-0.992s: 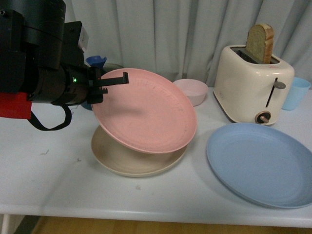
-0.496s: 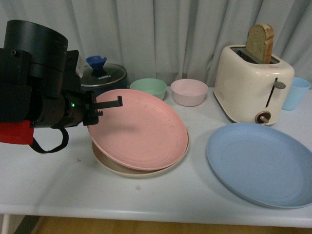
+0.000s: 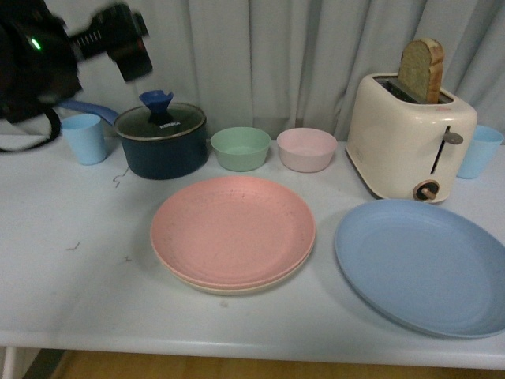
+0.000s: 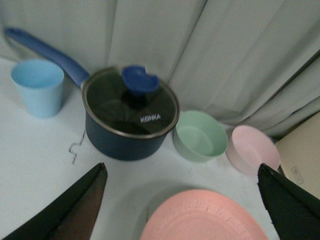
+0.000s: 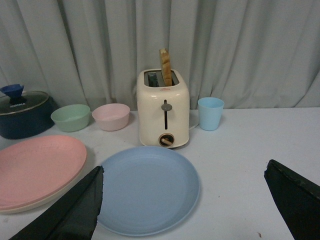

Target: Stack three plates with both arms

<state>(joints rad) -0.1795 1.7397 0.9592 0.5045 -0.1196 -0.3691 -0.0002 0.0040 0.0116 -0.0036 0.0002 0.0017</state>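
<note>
The pink plate (image 3: 233,229) lies flat on the beige plate (image 3: 237,286), of which only the rim shows, at the table's middle. The blue plate (image 3: 422,264) lies alone to the right. My left gripper (image 4: 182,205) is open and empty, raised at the far left of the front view, above and behind the pink plate (image 4: 202,217). My right gripper (image 5: 185,205) is open and empty, above the table's near side, with the blue plate (image 5: 145,187) between its fingers in view and the pink plate (image 5: 37,167) to one side.
A dark blue pot with lid (image 3: 162,142), a light blue cup (image 3: 83,138), a green bowl (image 3: 241,148) and a pink bowl (image 3: 306,148) stand at the back. A cream toaster with bread (image 3: 410,134) and another blue cup (image 3: 480,150) stand at the back right.
My left gripper let go of the pink plate, which dropped flat onto the beige plate. The left arm lifted up and back to the far left.
</note>
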